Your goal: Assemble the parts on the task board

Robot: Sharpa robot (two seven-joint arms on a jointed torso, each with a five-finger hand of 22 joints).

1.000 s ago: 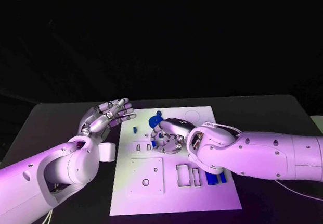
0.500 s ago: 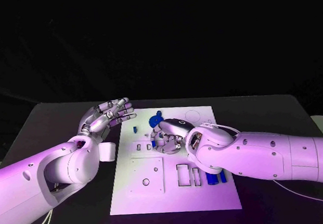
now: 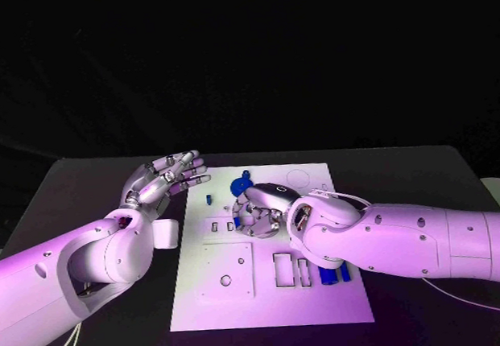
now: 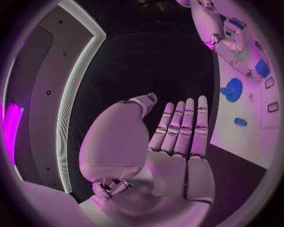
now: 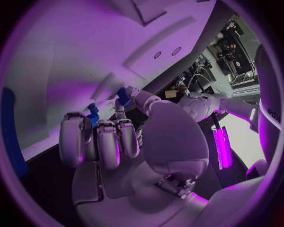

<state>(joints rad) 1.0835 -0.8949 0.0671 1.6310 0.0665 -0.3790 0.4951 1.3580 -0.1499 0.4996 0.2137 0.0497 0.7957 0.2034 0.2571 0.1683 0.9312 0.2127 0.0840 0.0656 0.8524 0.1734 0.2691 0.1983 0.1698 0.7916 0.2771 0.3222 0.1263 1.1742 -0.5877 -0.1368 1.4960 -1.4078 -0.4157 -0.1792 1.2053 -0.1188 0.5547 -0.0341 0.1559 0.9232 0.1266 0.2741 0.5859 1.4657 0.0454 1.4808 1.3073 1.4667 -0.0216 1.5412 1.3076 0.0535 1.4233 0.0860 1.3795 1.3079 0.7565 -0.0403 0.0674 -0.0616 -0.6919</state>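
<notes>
The white task board [image 3: 231,303] lies in the middle of the black table. My right hand [image 3: 257,214] is down on the board's middle, fingers curled over a small blue part [image 5: 122,96] that it pinches at its fingertips; the left wrist view shows this part [image 4: 262,68] beside those fingers. My left hand [image 3: 169,178] hovers open with its fingers straight, off the board's far left corner; it holds nothing [image 4: 177,137]. A round blue part [image 3: 245,177] and a small blue piece [image 3: 209,199] lie on the far end of the board.
Two blue parts [image 3: 334,275] lie by the board's right side, partly under my right forearm. Rectangular slots [image 3: 284,269] and round holes [image 3: 226,281] are in the near half of the board. Dark table [image 3: 88,194] surrounds the board.
My right hand's fingers have stayed closed over the blue part. My left hand has stayed in place.
</notes>
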